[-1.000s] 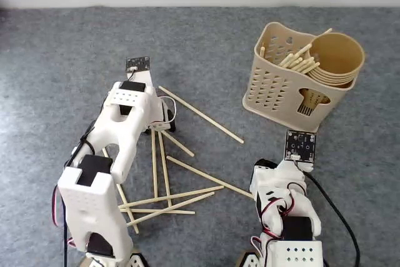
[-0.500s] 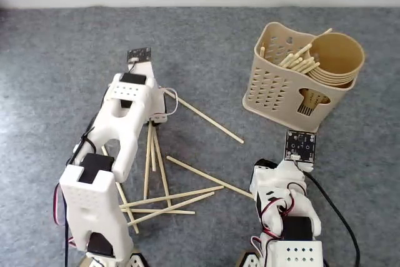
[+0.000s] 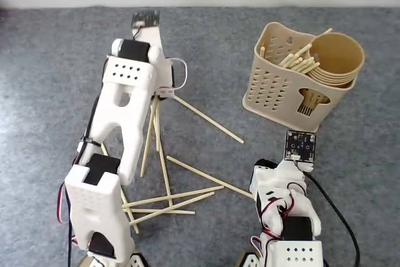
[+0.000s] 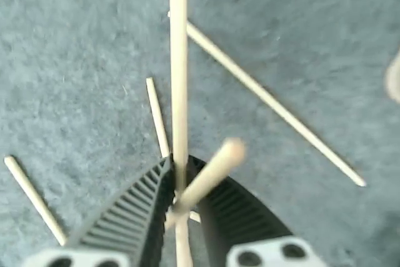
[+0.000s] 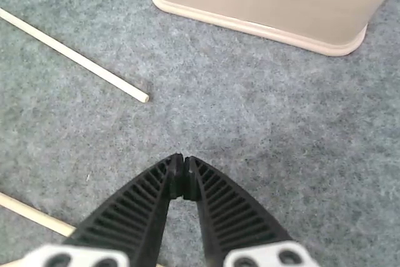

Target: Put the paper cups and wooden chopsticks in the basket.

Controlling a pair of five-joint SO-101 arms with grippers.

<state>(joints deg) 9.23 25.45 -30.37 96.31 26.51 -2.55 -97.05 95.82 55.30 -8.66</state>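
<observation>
High view: left arm point(image 3: 125, 110) stretched toward the far side of the grey counter point(image 3: 50, 54). Two held chopsticks point(image 3: 148, 145) slant out from under its wrist, their lower ends toward the loose chopsticks point(image 3: 172, 201) scattered beside the arm's base. One long chopstick point(image 3: 209, 118) lies apart, between the left arm and the basket point(image 3: 275, 89). Basket upright at far right; stacked paper cups point(image 3: 337, 60) sit in its right part, with more chopsticks point(image 3: 299, 60) leaning in it beside them. Right arm point(image 3: 284, 207) low at near right, wrist just short of the basket.

Left wrist view: left end effector point(image 4: 180, 172) clamped on the held chopsticks point(image 4: 178, 73). One runs straight out ahead; the second crosses it at an angle at the jaws. The long chopstick point(image 4: 269, 101) lies on the counter below.

Right wrist view: right end effector point(image 5: 183, 182) with fingers pressed together, nothing between them, above bare counter point(image 5: 262, 110). Basket point(image 5: 269, 1) base just ahead; the end of the long chopstick point(image 5: 81, 60) is off to one side.
</observation>
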